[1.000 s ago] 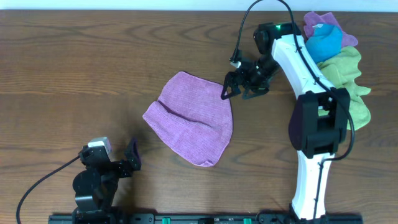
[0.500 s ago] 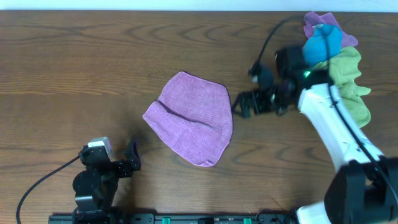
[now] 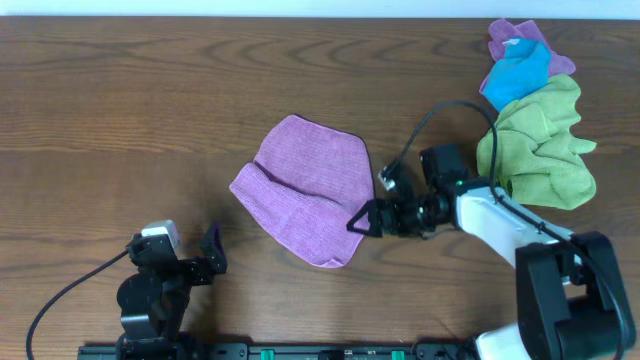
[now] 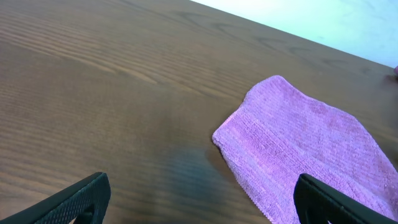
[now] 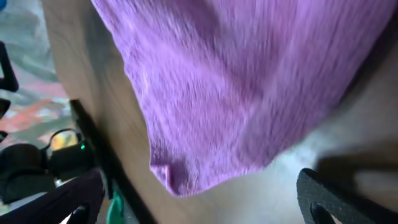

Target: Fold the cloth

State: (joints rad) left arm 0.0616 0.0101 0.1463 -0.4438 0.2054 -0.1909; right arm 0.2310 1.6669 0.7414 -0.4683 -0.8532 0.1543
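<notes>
The cloth (image 3: 305,190) is a lavender microfibre towel lying flat in the middle of the table, with a soft crease near its front-left side. My right gripper (image 3: 360,220) sits low beside the cloth's front-right edge, open, with nothing between its fingers. In the right wrist view the cloth (image 5: 236,81) fills the top of the frame. Its rounded corner hangs just ahead of the open right gripper (image 5: 202,202). My left gripper (image 3: 214,250) rests near the front-left of the table, open and empty. In the left wrist view the cloth (image 4: 305,143) lies ahead and to the right of the left gripper (image 4: 202,208).
At the back right lies a pile: a lime-green cloth (image 3: 540,140), a bright blue cloth (image 3: 520,65) and another purple cloth (image 3: 520,38) bunched with it. The right arm's cable (image 3: 420,140) loops above the table.
My right arm has swung from the cloth's back-right edge down to its front-right edge, staying open. The cloth and the left arm have not moved.
</notes>
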